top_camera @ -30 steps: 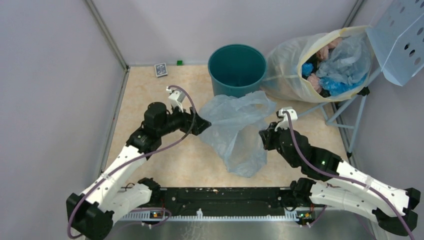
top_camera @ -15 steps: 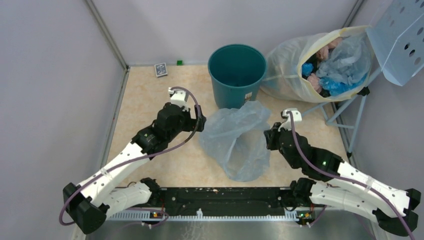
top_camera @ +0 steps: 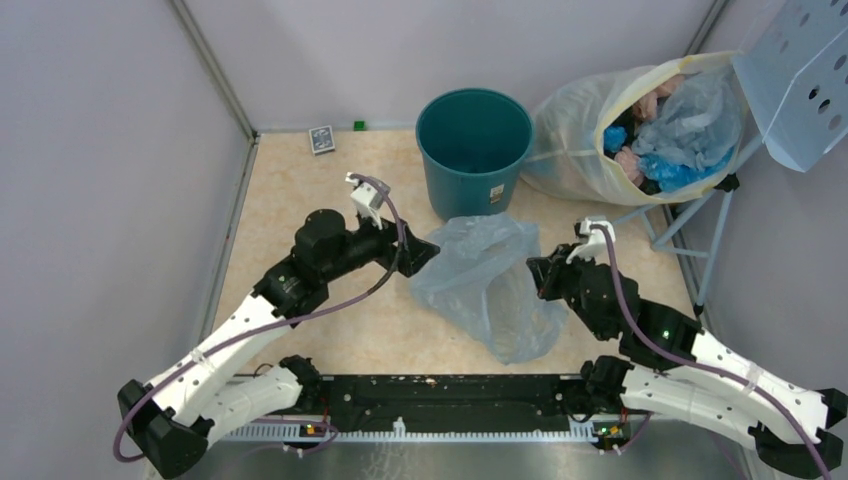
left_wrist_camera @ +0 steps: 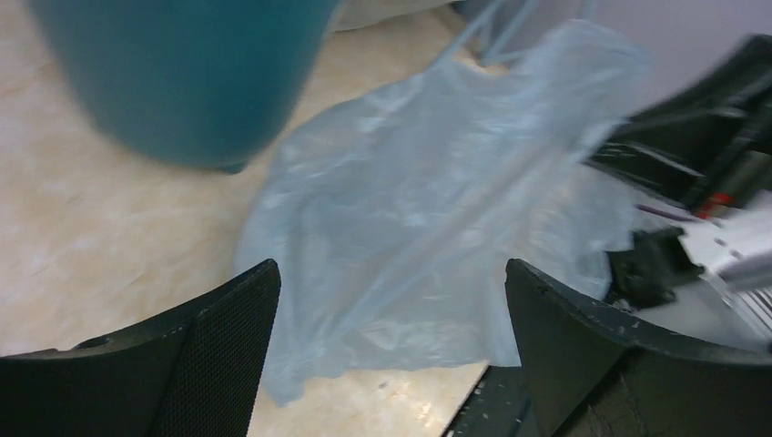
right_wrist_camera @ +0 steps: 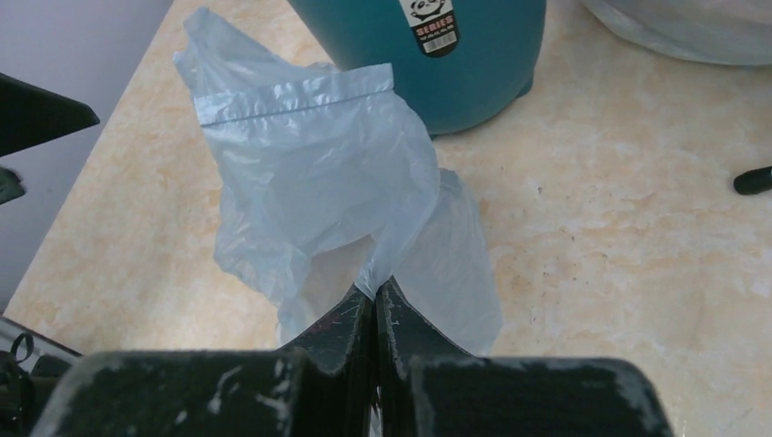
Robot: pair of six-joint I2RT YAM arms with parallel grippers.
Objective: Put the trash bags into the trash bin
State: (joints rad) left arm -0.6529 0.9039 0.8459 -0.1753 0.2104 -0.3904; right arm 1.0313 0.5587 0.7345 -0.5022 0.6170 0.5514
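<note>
The pale-blue trash bag (top_camera: 485, 280) hangs crumpled over the floor in front of the dark-teal trash bin (top_camera: 473, 135). My right gripper (top_camera: 540, 272) is shut on the bag's right edge; in the right wrist view the bag (right_wrist_camera: 319, 182) rises from the closed gripper (right_wrist_camera: 375, 291) toward the bin (right_wrist_camera: 455, 55) and its white label. My left gripper (top_camera: 425, 252) is open at the bag's left side, touching or just short of it. In the left wrist view the bag (left_wrist_camera: 428, 218) lies beyond the spread fingers (left_wrist_camera: 228, 346) and nothing is between them. The bin (left_wrist_camera: 182, 73) is at upper left.
A big yellowish sack (top_camera: 630, 120) stuffed with blue and pink bags leans at the back right, beside a pale-blue perforated panel (top_camera: 800, 70) and a metal stand (top_camera: 690, 230). A small card box (top_camera: 321, 139) lies near the back wall. Grey walls enclose the floor.
The left gripper still stands open beside the bag's left edge. The bag has sagged lower and shifted right and nearer. The right arm moved slightly right, still holding.
</note>
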